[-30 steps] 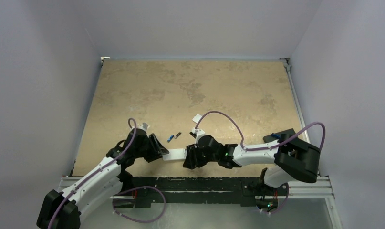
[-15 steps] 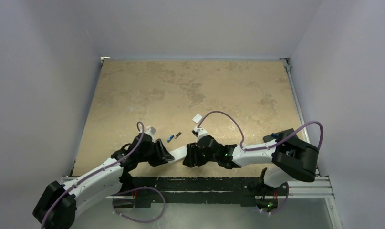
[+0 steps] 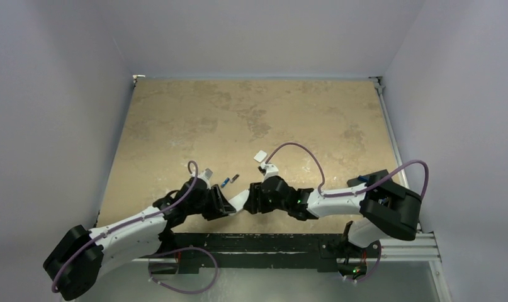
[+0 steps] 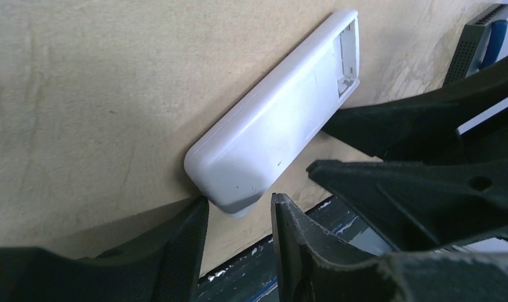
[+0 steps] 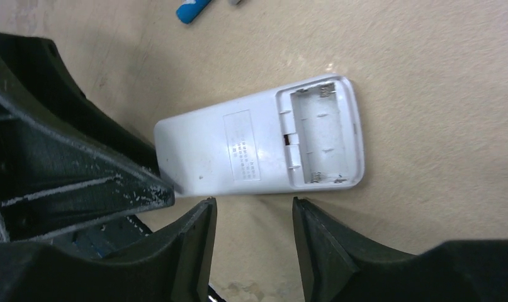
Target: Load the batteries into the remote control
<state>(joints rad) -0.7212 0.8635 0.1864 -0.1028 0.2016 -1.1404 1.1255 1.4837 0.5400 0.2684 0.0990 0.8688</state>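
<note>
The white remote control (image 5: 257, 148) lies back up on the table, its battery compartment (image 5: 320, 135) open and empty. In the top view the remote (image 3: 240, 199) sits between the two grippers near the table's front edge. My left gripper (image 4: 238, 211) is open, and the remote's closed end (image 4: 229, 182) is just at its fingertips. My right gripper (image 5: 254, 207) is open along the remote's long side, with nothing between its fingers. A blue battery (image 3: 225, 183) and a dark battery (image 3: 235, 178) lie loose just beyond the remote. The blue battery (image 5: 193, 9) also shows in the right wrist view.
A small white square cover piece (image 3: 260, 156) lies farther back on the table. The table's front edge and the dark base rail (image 3: 264, 242) run right in front of both grippers. Grey walls close in the table (image 3: 251, 119) on three sides.
My left gripper has moved right, up to the remote's end, and the remote has turned slightly toward the right gripper. The right gripper has barely shifted.
</note>
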